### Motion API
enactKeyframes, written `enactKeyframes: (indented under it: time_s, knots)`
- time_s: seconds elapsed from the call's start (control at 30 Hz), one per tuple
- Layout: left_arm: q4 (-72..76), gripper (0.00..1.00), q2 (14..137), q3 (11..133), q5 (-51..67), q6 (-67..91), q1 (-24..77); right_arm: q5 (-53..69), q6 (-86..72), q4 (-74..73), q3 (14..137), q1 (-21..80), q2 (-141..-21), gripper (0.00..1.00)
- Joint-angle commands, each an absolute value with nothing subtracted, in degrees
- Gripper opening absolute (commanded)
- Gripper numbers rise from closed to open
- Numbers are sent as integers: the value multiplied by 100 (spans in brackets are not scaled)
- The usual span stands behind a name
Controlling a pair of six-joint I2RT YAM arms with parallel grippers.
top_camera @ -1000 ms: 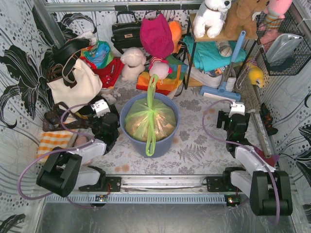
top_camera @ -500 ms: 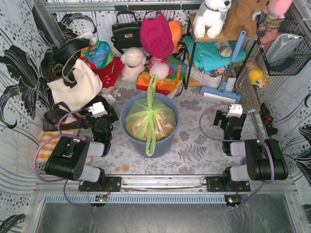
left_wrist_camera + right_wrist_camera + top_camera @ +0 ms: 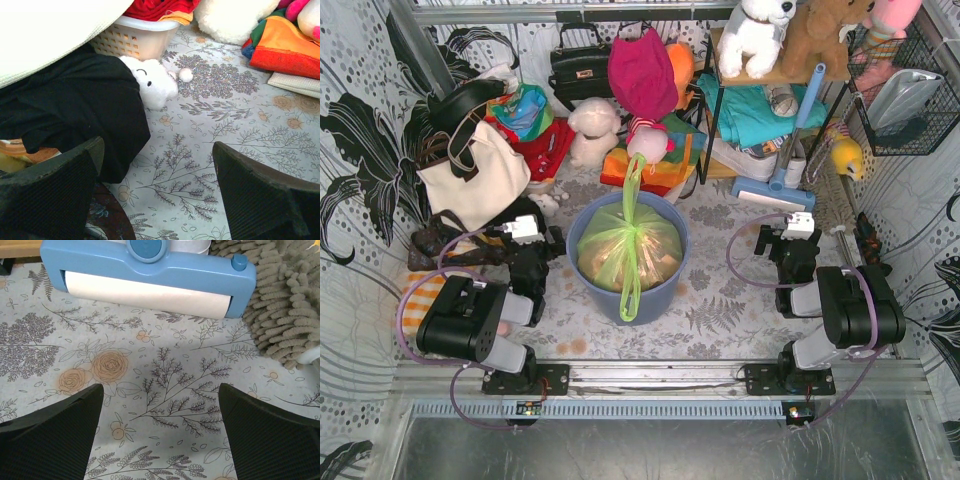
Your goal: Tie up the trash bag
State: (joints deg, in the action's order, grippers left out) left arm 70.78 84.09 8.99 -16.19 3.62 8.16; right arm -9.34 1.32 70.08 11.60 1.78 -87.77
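1. Nearest to us, the left gripper (image 3: 157,145) is parked at the bin's (image 3: 655,295) 9 o'clock, not touching it. Its jaws are spread wide with nothing in them, and we see tablecloth (image 3: 240,115) and black fabric between the pads.
2. Same deal for the right gripper (image 3: 160,390), well apart at the bin's 3 o'clock. Jaws fully released, bare flowery print under them.
3. The trash bag (image 3: 620,250) sits inside the bin, mid-table. We can see brown scraps through the green plastic. The neck is bunched on top. One green tail points to 12 o'clock and the other hangs over the rim at 6 o'clock.
4. On the left wrist cam we've got black fabric (image 3: 75,110) at 9 o'clock. A little white plush (image 3: 152,82) is right against it, and a white basket (image 3: 135,37) is behind at 12.
5. On the right wrist cam there's a blue floor tool (image 3: 150,275) with a white pad at 12 o'clock, and a shaggy mop (image 3: 285,305) at 2.
6. Farther back, the tote (image 3: 485,175) is at the bin's 10 o'clock.
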Motion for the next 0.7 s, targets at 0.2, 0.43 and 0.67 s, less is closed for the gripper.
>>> enactKeyframes:
  time_s: [0.2, 0.43, 0.67]
  knots:
    - [7420, 98, 8416, 977, -1529, 333, 765, -835, 176, 7399, 1117, 141, -8801, 97]
    - [7410, 98, 8421, 976, -1529, 329, 765, -832, 185, 7399, 1118, 144, -8799, 97]
    - [7416, 98, 8411, 972, -1529, 327, 765, -870, 197, 7432, 1107, 146, -8807, 97]
